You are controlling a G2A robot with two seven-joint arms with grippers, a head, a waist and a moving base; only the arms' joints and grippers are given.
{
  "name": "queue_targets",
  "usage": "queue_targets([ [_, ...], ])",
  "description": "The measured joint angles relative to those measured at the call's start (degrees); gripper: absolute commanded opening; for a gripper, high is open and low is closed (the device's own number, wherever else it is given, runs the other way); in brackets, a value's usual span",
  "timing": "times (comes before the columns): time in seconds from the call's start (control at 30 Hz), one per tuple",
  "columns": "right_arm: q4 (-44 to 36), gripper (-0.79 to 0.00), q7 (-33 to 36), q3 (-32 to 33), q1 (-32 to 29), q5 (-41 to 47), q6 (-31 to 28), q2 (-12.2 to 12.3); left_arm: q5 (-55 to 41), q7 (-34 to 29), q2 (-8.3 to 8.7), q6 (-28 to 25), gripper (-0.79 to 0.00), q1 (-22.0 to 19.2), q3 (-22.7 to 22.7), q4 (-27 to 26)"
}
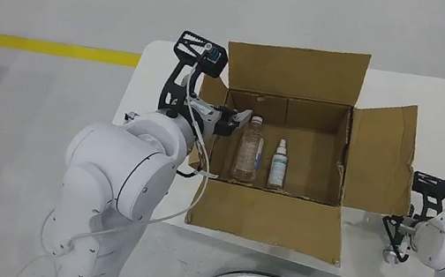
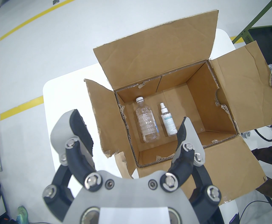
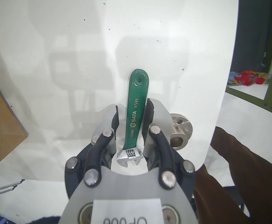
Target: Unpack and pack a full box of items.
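We're seeing the right fingers (image 3: pixel 149 110) sitting parted astride the wrench (image 3: pixel 136 99): one pad touching the green handle, a gap on the other side. Wrench is lying flat on the counter (image 3: pixel 85 63), fitting (image 3: pixel 180 129) just beside. We're judging it heavy, stiff and slick-coated, so we're gripping mid-handle. Left fingers (image 2: pixel 79 125) are hanging wide open over the box (image 2: pixel 161 48), with a bottle (image 2: pixel 147 123) and a spray (image 2: pixel 167 118) lying inside.

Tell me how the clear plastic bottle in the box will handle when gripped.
The clear plastic bottle looks empty, so it is probably light. It lies on its side and is round, so a nudge may roll it toward the spray bottle. Its thin ribbed wall could dent under a firm squeeze.
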Motion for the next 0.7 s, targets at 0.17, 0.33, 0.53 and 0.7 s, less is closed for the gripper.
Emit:
queue_targets([
  [0.17, -0.9, -0.785, 0.1, 0.7, -0.1, -0.2, -0.1, -0.4, 0.0, 0.0, 0.0, 0.0, 0.0, 0.0, 0.0, 0.0],
  [0.33, -2.3, -0.785, 0.4, 1.9, -0.3, 0.2, -0.4, -0.8, 0.0, 0.0, 0.0, 0.0, 0.0, 0.0, 0.0, 0.0],
  [0.53, -6.6, -0.785, -0.5, 5.4, -0.5, 4.6, 0.2, -1.0, 0.0, 0.0, 0.0, 0.0, 0.0, 0.0, 0.0, 0.0],
  [0.7, -11.4, -0.785, -3.4, 12.5, -1.0, 12.1, 0.0, -1.0, 0.0, 0.0, 0.0, 0.0, 0.0, 0.0, 0.0, 0.0],
])
